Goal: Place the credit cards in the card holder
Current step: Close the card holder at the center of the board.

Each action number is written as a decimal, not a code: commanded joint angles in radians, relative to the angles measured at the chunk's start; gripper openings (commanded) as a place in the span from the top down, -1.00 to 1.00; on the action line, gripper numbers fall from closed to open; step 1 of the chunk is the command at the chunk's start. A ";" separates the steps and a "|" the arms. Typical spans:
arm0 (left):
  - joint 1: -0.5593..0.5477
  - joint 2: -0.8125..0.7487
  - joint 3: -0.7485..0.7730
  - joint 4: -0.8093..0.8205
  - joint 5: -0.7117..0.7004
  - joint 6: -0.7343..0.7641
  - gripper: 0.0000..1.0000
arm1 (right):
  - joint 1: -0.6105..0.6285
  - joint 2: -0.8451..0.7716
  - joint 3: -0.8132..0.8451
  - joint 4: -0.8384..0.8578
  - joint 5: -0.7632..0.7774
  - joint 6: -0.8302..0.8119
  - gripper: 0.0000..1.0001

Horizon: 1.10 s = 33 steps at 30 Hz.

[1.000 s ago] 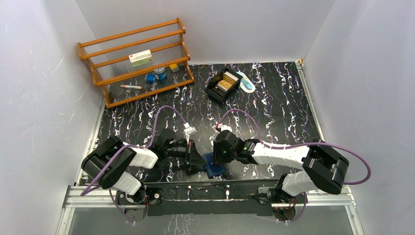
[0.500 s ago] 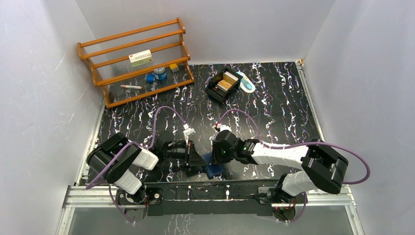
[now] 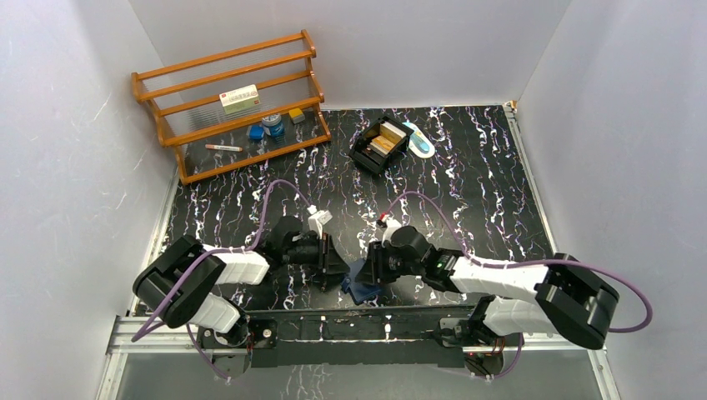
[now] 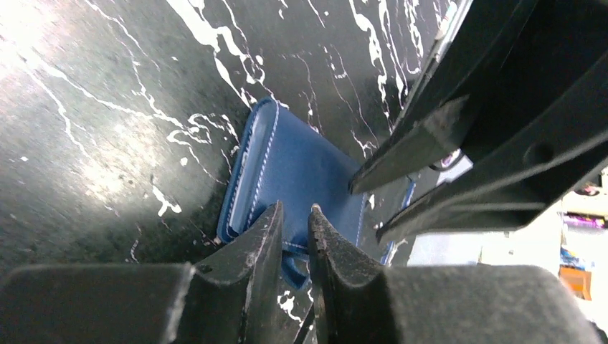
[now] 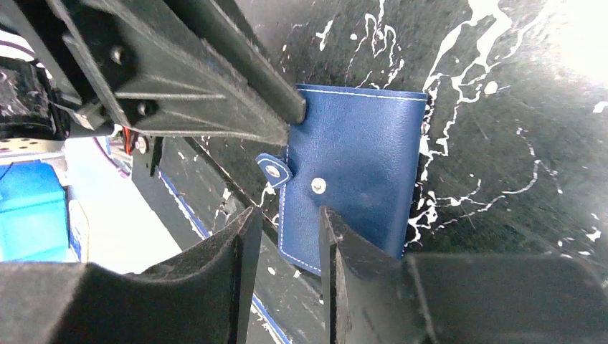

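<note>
The navy card holder [image 3: 364, 287] lies closed and flat near the table's front edge, between both grippers. In the right wrist view the card holder [image 5: 358, 165] shows its snap stud and a loose strap tab [image 5: 274, 169]. My right gripper [image 5: 288, 213] is open and straddles the holder's near corner, one finger over the leather. My left gripper [image 4: 295, 209] stands over the holder's [image 4: 301, 179] opposite edge with a narrow gap between its tips, gripping nothing. The gold credit cards [image 3: 385, 140] sit in a black tray [image 3: 365, 157] at the back.
A wooden rack [image 3: 233, 104] at the back left carries a white box [image 3: 239, 99] and small items. A white and blue object [image 3: 421, 142] lies beside the tray. The metal front rail [image 3: 358, 325] runs just in front of the holder.
The right arm has swung its elbow right and lower, its gripper turning slightly. The left gripper's jaws have parted a little, and the right jaws have widened.
</note>
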 commanded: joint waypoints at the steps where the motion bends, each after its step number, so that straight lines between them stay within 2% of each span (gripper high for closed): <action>1: -0.004 -0.046 0.095 -0.168 -0.083 0.006 0.60 | -0.005 0.066 0.063 0.093 -0.091 -0.038 0.12; 9: 0.000 -0.051 0.201 -0.375 -0.112 0.036 0.60 | -0.004 0.165 0.158 0.052 -0.137 -0.126 0.00; 19: 0.003 -0.010 0.207 -0.421 -0.131 0.017 0.67 | -0.005 0.253 0.221 0.009 -0.165 -0.169 0.00; 27: 0.004 0.004 0.201 -0.446 -0.148 0.029 0.70 | -0.004 0.259 0.212 0.011 -0.168 -0.160 0.21; 33: 0.003 0.002 0.197 -0.443 -0.148 0.021 0.70 | -0.005 0.275 0.210 0.015 -0.173 -0.168 0.19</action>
